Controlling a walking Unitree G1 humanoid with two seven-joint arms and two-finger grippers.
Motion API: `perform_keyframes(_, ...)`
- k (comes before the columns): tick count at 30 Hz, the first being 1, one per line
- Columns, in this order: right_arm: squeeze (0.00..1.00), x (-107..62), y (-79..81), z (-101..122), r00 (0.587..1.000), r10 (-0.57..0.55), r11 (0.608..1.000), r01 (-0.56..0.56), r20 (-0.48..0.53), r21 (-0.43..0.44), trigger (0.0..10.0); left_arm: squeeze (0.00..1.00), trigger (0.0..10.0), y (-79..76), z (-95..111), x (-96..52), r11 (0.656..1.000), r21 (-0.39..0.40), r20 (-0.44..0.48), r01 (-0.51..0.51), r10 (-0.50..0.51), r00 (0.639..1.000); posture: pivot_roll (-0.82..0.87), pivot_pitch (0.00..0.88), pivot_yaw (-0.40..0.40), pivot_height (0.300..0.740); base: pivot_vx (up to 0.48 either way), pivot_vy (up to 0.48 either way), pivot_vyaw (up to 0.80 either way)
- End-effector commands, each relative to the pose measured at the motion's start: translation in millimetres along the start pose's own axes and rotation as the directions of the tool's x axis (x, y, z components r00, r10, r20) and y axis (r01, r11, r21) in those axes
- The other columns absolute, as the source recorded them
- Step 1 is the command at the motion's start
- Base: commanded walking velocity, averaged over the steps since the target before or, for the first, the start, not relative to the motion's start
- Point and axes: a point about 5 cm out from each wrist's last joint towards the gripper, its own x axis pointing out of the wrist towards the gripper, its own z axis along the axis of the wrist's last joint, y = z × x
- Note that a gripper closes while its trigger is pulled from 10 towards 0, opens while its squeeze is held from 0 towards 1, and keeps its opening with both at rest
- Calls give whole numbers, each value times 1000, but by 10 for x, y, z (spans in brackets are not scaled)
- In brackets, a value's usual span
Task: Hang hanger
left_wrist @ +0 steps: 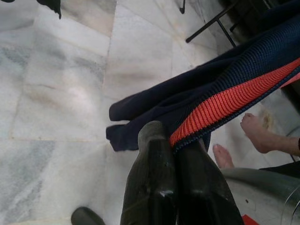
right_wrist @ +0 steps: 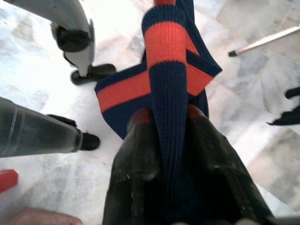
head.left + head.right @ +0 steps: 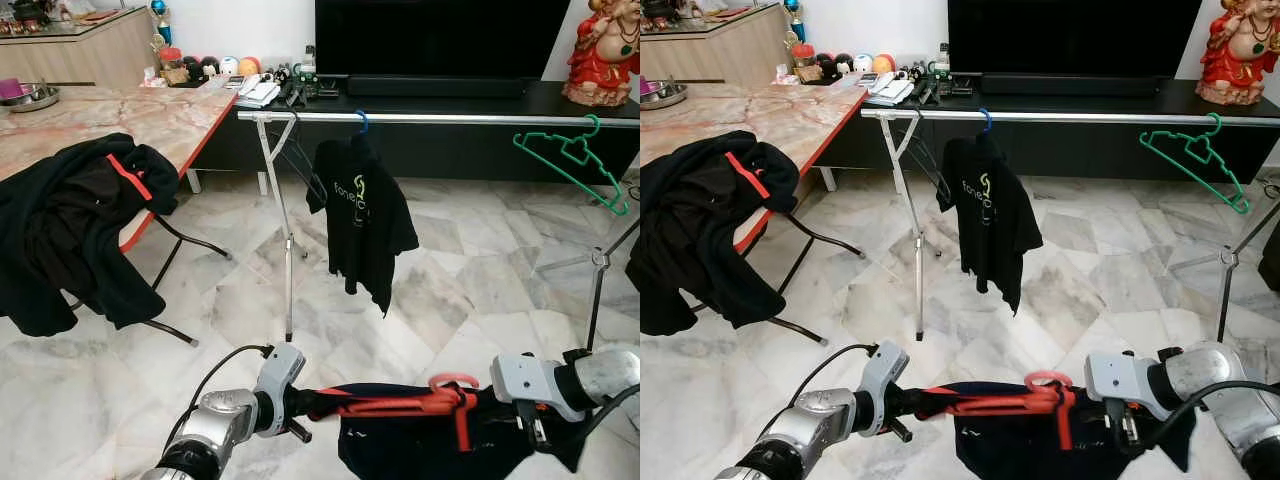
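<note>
Near, low centre: navy garment with orange trim (image 3: 440,440) on an orange hanger (image 3: 452,383), stretched between both arms. Left gripper (image 1: 176,140) is clamped on the collar's left end; right gripper (image 2: 168,136) is clamped on the fabric at the hanger side. Farther off, a rail (image 3: 450,119) carries a black t-shirt (image 3: 362,215) centre and a green hanger (image 3: 572,155) right. Left, a black jacket (image 3: 75,225) drapes over the table edge (image 3: 190,125).

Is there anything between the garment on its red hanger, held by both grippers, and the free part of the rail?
Nothing visible blocks it. The rail is bare between the black shirt and green hanger; open floor lies before the red hanger.
</note>
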Motion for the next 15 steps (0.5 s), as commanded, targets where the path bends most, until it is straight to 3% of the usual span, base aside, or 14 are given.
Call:
perform_keyframes(1,0,-129,-43,-14,999,-48,999,48,17,6,0,0,0,58,-124,-66,1000,6,-49,-29,29,998,-6,69,33,740,0,0,0)
perform_keyframes(3,0,-118,-27,34,995,-32,998,27,98,52,0,0,0,55,-157,-66,999,36,-73,-31,34,997,-7,69,33,740,0,0,0)
perform_keyframes(5,0,-118,-18,37,995,-22,999,17,102,52,0,0,0,54,-161,-66,999,35,-73,-32,35,997,-7,69,33,740,0,0,0)
perform_keyframes(8,0,-119,15,-56,1000,-1,1000,0,16,27,0,0,0,55,-155,-64,999,31,-69,-34,36,997,-7,69,32,740,0,0,0)
perform_keyframes(10,0,-124,13,-74,1000,-6,999,6,15,42,0,0,0,58,-153,-65,998,43,-74,-35,39,996,-7,69,32,740,0,0,0)
perform_keyframes(15,0,-155,13,31,993,17,998,-24,119,58,0,0,0,59,-185,-70,997,63,-90,-36,41,995,-10,70,31,740,0,0,0)
